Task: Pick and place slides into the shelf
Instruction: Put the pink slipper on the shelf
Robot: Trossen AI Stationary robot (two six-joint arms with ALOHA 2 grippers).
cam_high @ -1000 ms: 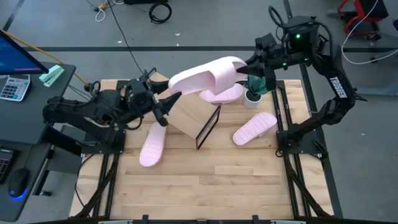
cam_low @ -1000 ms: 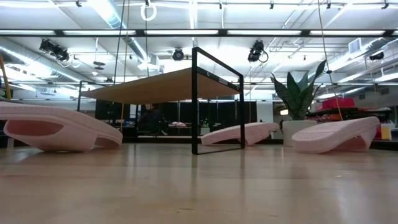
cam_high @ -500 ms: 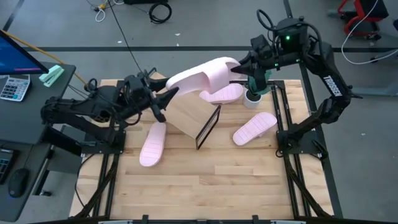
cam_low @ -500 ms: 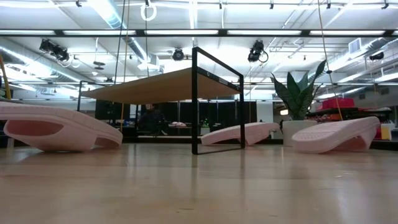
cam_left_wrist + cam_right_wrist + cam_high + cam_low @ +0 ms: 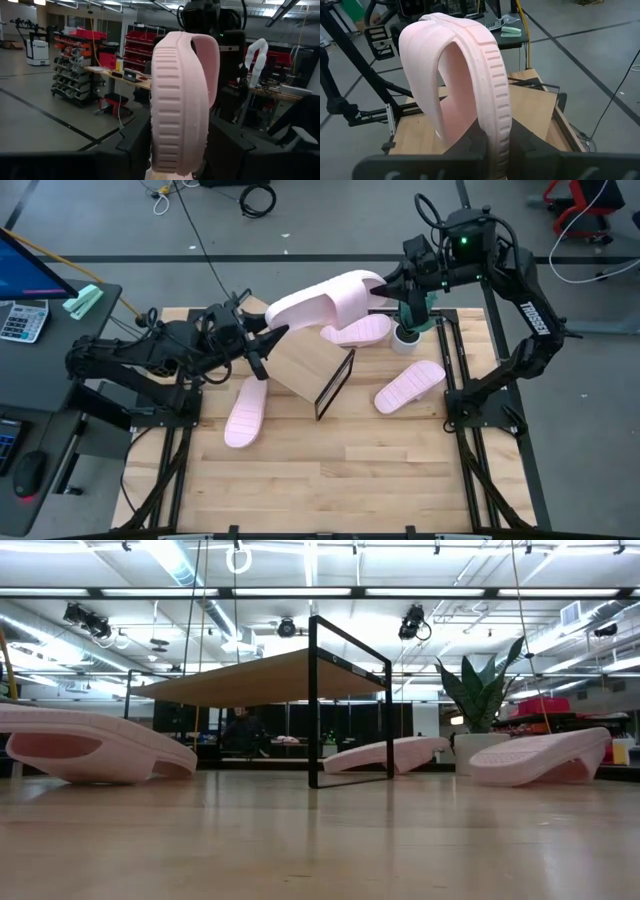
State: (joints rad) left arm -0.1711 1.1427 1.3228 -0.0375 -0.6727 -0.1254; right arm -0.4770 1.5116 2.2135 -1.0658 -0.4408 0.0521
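- Holding one pink foam slide [image 5: 330, 302] aloft above the shelf [image 5: 311, 367] is the present state; it is clamped at one end by the right gripper [image 5: 392, 288], whose fingers are pinched tight on the sole edge in the right wrist view.
- The opposite end of the raised slide is met by the left gripper [image 5: 268, 340]; its fingers are seen flanking the sole in the left wrist view, still parted, not yet gripping, but whether they are closing cannot be told.
- No slide is seen on the shelf plank, nor under it in the low view; placement is judged not yet begun.
- Three slides are left on the tabletop [image 5: 330, 480]: one [image 5: 245, 412] below the left gripper on the near side, one [image 5: 357, 331] just under the raised slide beside the potted plant [image 5: 410, 320], one [image 5: 410, 385] well apart from the right gripper, beyond the shelf's wire end frame [image 5: 336, 383].
- Remaining work, as judged: all four slides to be set into the shelf, the held one first.
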